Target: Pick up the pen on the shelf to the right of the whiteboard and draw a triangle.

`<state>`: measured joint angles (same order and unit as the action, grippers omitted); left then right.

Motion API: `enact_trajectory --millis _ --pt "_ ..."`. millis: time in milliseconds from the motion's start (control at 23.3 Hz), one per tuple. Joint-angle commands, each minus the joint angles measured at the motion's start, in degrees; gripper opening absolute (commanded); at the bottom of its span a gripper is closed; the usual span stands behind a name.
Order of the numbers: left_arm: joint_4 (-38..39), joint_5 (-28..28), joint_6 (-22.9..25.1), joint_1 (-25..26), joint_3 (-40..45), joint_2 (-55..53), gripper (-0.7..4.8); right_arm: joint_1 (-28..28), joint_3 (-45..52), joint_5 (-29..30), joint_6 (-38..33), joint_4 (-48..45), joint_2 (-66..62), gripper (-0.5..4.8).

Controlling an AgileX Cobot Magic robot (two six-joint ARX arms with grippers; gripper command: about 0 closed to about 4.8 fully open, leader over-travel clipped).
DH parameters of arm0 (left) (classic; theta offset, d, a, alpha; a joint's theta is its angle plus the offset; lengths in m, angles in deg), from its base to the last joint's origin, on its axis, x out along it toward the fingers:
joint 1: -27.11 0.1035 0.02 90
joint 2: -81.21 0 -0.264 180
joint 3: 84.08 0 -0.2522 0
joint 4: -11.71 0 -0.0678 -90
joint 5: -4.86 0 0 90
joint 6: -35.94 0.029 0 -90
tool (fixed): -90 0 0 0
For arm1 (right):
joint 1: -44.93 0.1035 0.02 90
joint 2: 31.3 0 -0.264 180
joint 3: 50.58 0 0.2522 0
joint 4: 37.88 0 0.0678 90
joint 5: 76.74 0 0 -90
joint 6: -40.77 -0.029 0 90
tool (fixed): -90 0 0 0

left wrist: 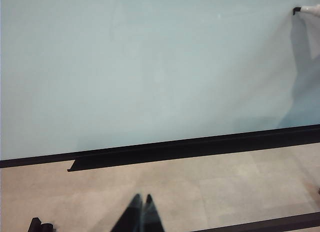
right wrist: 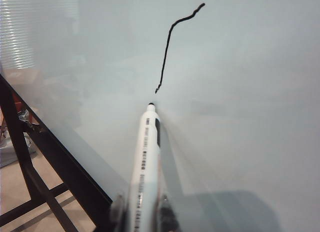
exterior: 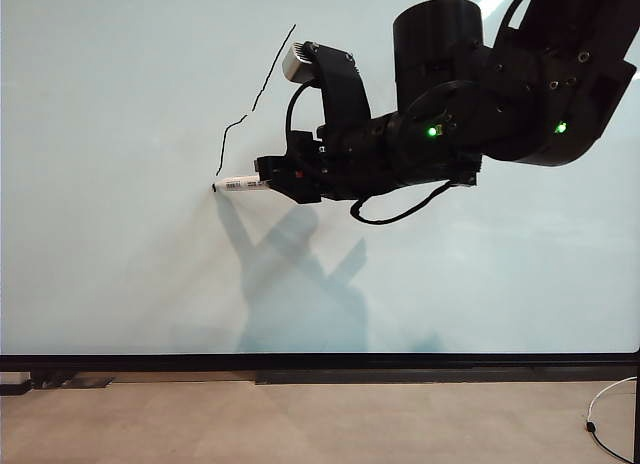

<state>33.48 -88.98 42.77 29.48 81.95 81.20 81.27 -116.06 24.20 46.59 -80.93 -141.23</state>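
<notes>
Right hand [exterior: 272,174], centre of exterior view, grasping pen [exterior: 242,183], tip at whiteboard [exterior: 120,264] below drawn line [exterior: 232,134]. Left hand [left wrist: 141,212] clenched, low.

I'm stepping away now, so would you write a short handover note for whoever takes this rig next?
Right gripper: shut on the pen, held level with its tip at the whiteboard, just below the lower end of the drawn line.
Left gripper: shut, holding nothing, low over the floor in front of the board.
Done: pen picked up; one side of the triangle drawn, a wobbly black stroke in two pieces with a small gap between them.
Left: the other two sides, closing the outline.
</notes>
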Motion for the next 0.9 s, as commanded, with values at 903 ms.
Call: enact_trajectory --millis 903 --pt "-0.33 -0.02 0.04 -0.02 -0.2 0.0 -0.05 -1.33 -0.11 -4.85 0.83 -2.75 0.74 -0.05"
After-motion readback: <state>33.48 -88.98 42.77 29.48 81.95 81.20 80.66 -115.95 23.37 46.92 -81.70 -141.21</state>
